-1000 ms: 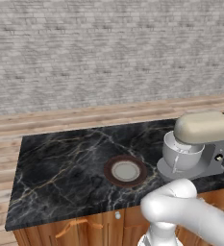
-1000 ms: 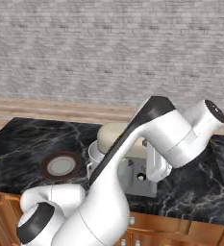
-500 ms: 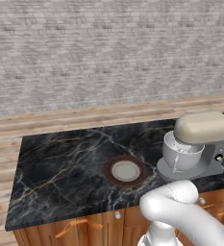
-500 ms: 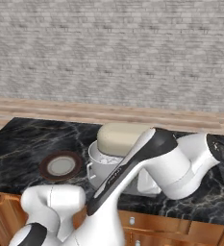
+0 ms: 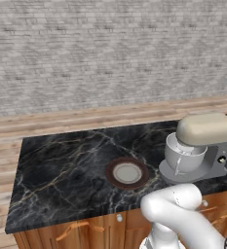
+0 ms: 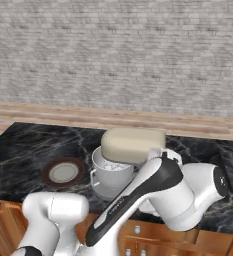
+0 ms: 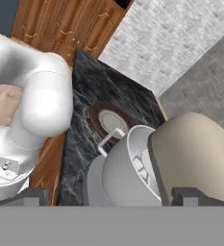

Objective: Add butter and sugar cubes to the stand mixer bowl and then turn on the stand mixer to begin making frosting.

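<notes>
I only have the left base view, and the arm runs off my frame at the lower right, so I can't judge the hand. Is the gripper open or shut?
Observer: Open. In the hand view the gripper has its finger tips wide apart, with nothing held.
Operator: What is it facing?
Observer: The stand mixer bowl, close up, with the stand mixer head beside it and the plate beyond.
Operator: Where does the arm run?
Observer: In the right base view the forearm crosses in front of the mixer's base.

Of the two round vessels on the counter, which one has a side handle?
The stand mixer bowl, deep and light grey, under the mixer head; the plate beside it is flat and brown-rimmed.
</notes>
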You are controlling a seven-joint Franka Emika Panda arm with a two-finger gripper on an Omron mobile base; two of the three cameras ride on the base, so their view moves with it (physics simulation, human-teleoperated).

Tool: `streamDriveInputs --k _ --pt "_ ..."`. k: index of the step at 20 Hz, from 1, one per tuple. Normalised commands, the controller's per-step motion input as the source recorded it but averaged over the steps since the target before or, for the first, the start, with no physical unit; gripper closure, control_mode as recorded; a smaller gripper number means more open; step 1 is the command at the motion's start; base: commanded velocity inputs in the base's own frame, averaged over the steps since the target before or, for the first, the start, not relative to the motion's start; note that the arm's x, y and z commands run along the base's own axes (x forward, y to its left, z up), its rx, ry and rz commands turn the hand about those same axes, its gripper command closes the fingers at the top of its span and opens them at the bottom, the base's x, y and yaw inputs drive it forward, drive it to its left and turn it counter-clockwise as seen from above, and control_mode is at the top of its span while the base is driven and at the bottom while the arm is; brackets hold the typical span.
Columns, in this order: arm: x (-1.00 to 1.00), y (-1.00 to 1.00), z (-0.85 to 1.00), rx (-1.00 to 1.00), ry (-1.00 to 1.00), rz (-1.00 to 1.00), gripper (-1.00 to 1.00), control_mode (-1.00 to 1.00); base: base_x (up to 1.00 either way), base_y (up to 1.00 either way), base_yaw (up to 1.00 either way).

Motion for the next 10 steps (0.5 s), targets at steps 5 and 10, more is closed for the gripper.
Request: streamDriveInputs --k 5,10 --pt "-0.11 0.02 -0.37 0.0 -0.13 -0.1 -1.0 -1.0 0.0 0.0 0.0" --pt "0.0 0.01 -0.32 0.0 -0.06 -0.11 -1.0 -1.0 0.0 0.0 0.0"
